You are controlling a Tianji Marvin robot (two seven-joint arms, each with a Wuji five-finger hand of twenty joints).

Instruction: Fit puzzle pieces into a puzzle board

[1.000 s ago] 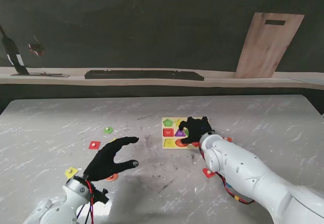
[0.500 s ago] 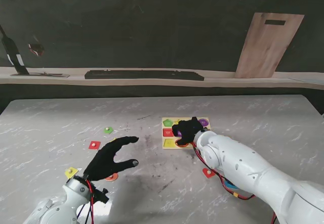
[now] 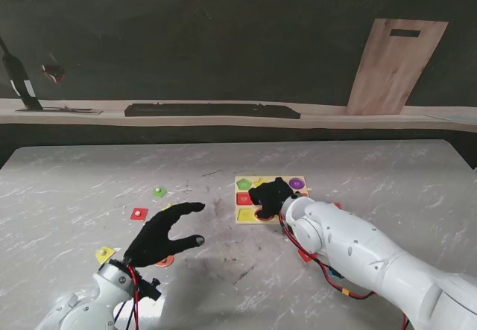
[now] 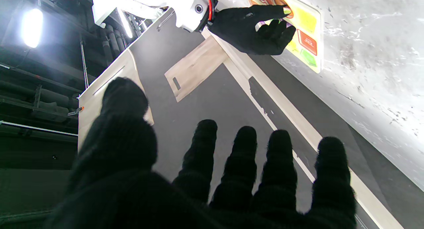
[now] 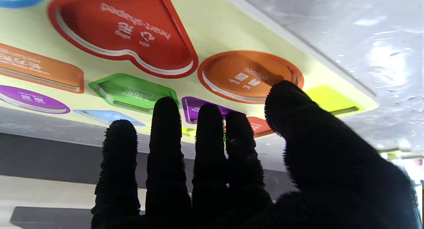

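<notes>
The yellow puzzle board (image 3: 257, 180) lies right of the table's middle, showing coloured shape recesses such as a red heart (image 5: 126, 30) and an orange oval (image 5: 245, 75). My right hand (image 3: 270, 194) hovers low over the board's middle. Its fingers are stretched out, its thumb sits by the orange oval, and it holds nothing. From the left wrist view the same hand (image 4: 255, 30) covers part of the board (image 4: 306, 20). My left hand (image 3: 160, 237) hangs open above the table's near left, fingers spread (image 4: 212, 176). An orange piece (image 3: 165, 260) peeks out under it.
Loose pieces lie on the marble table: a green one (image 3: 159, 191), a red square (image 3: 139, 213), and a yellow one (image 3: 105, 254) at the left. A red piece (image 3: 305, 255) lies beside my right forearm. A wooden panel (image 3: 395, 65) leans on the back wall.
My right hand slid left across the board, uncovering the purple circle at its far right corner. The board shifted slightly left. The left hand stayed still.
</notes>
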